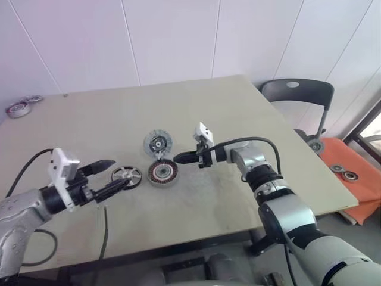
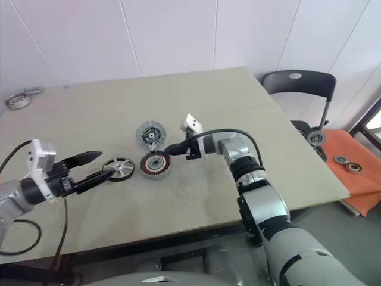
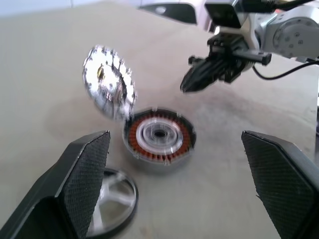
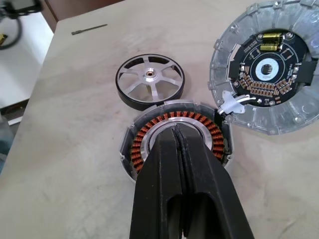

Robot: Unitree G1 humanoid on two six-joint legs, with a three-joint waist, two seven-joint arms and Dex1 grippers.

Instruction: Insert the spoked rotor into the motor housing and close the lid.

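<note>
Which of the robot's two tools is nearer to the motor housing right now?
Right. The shut right tool hangs close over the motor housing. The open left tool is farther off, beside the spoked rotor, which lies on the table between it and the housing.

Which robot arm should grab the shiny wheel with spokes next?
The left one, I think. The left gripper is open, right beside the wheel on the table. The right gripper is shut and hovers by the motor housing, farther from the wheel.
</note>
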